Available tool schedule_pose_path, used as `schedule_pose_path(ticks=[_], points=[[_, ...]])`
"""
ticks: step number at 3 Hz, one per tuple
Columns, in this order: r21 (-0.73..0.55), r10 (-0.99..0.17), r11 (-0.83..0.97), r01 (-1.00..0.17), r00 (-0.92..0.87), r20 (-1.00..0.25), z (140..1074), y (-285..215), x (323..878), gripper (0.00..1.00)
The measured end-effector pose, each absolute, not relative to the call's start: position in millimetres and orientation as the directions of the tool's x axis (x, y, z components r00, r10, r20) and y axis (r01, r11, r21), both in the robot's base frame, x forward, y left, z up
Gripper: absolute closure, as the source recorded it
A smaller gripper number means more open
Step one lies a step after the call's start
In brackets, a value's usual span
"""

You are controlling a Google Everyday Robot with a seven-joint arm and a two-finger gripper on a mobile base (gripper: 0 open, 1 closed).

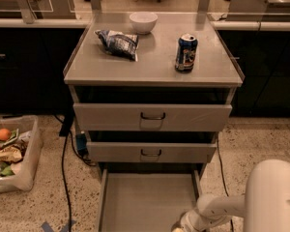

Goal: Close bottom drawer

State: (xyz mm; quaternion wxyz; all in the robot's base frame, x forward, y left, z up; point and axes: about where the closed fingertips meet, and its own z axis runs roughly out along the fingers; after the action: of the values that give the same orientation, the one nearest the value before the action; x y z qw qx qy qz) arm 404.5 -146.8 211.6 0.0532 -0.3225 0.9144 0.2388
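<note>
The bottom drawer (147,197) is pulled far out toward me, its long flat grey tray bare. Its front and handle are below the picture's lower edge. Above it sit the mid drawer (151,152) and the tall top drawer (152,116), each with a dark loop handle. My white arm comes in from the lower right. My gripper (183,224) is at the drawer's front right corner, at the bottom edge of the view, partly cut off.
On the cabinet top (152,64) stand a blue can (186,53), a crumpled snack bag (117,42) and a white bowl (143,21). A clear bin of food items (9,151) sits on the floor at left. A black cable (64,168) runs down the floor beside the cabinet.
</note>
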Motion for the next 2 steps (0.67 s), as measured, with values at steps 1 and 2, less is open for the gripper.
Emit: schedule_pose_path(ticks=[1, 2], points=[[0.454, -0.572, 0.660, -0.598, -0.792, -0.212, 170.4, -142.8, 396.3, 0.00], [0.454, -0.572, 0.660, -0.598, -0.793, -0.212, 170.2, -142.8, 396.3, 0.00]])
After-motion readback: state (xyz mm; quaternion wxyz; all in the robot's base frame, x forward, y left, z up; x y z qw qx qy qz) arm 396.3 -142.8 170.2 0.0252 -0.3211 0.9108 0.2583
